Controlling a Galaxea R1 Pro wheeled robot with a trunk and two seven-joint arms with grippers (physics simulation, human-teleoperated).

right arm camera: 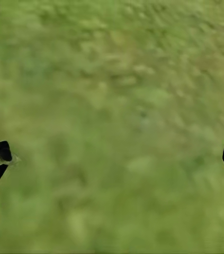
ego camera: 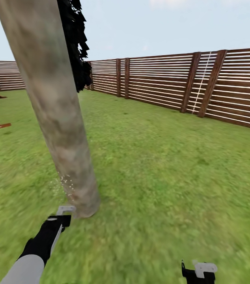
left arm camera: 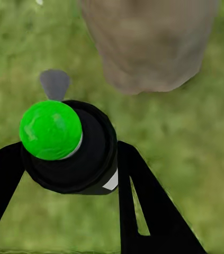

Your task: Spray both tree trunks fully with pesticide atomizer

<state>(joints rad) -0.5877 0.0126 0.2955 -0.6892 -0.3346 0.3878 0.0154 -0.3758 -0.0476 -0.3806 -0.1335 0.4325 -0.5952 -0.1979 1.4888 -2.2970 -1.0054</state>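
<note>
The left gripper (left arm camera: 72, 164) is clamped on the black, green-capped pesticide atomizer (left arm camera: 64, 143), low in the frame just before the tree trunk (ego camera: 58, 118), where fine droplets fleck the bark. At lower right, the right gripper (right arm camera: 112, 159) hangs spread apart over the lawn (ego camera: 160, 165).

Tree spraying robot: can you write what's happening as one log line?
left end effector: holds atomizer | spray: hitting tree trunk base | right end effector: open over grass

Matt mottled tree trunk (ego camera: 58, 118), slatted wooden fence (ego camera: 160, 81)
</note>
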